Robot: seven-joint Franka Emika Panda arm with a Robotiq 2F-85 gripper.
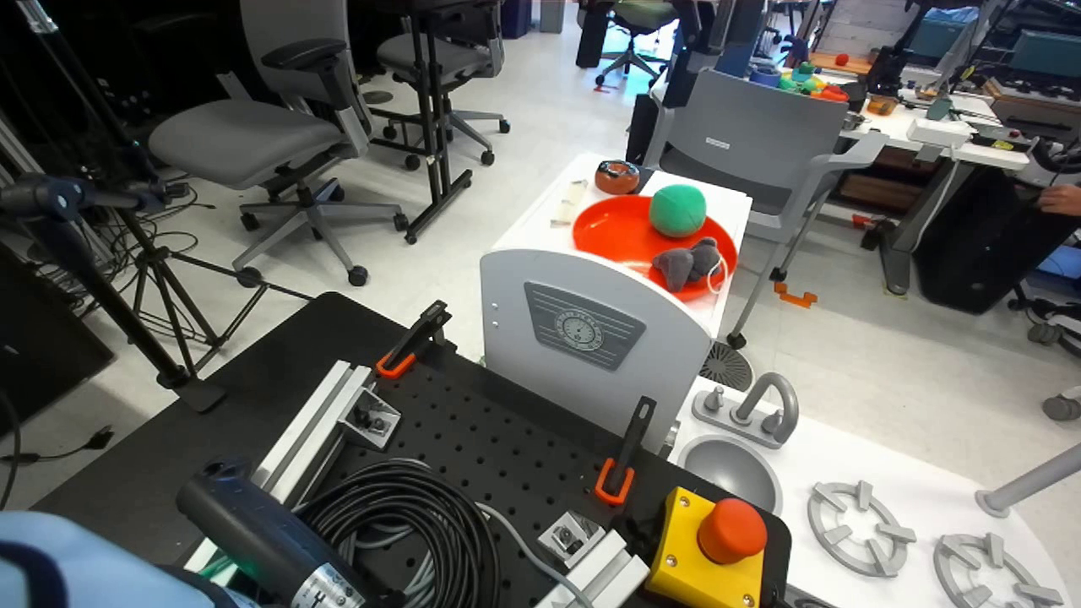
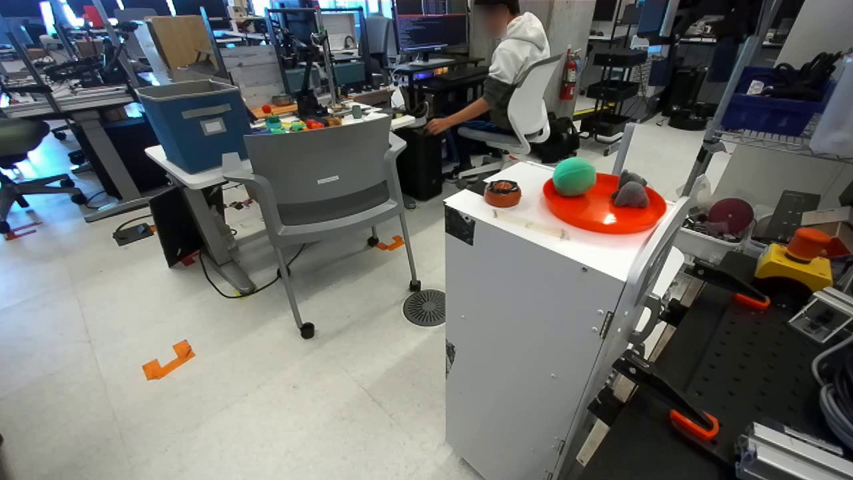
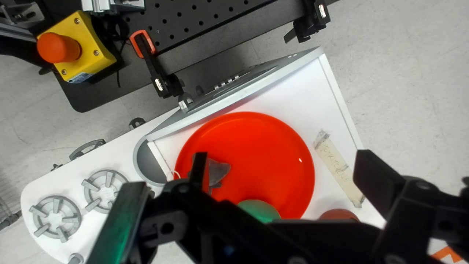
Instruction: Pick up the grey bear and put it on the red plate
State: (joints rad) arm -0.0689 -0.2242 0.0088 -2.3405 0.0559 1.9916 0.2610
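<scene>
1. In the wrist view, the nine-o'clock finger (image 3: 199,167) of the claw (image 3: 283,169) hides part of the grey bear (image 3: 219,171).
2. The bear lies at nine o'clock from the claw's middle, showing just inside that finger, below the claw and apart from it; both exterior views show it resting on the red plate (image 3: 256,143).
3. The green ball (image 3: 258,209) sits on the plate too, at seven o'clock, near the bear.
4. The claw is released, its fingers spread wide above the plate and the white top (image 3: 293,99).
5. A strip of tape (image 3: 337,165) is at three o'clock; the reddish-brown thing (image 3: 339,214), partly hidden, is at four, beside the plate.
6. The three-o'clock finger (image 3: 373,176) shows just right of the tape.
</scene>
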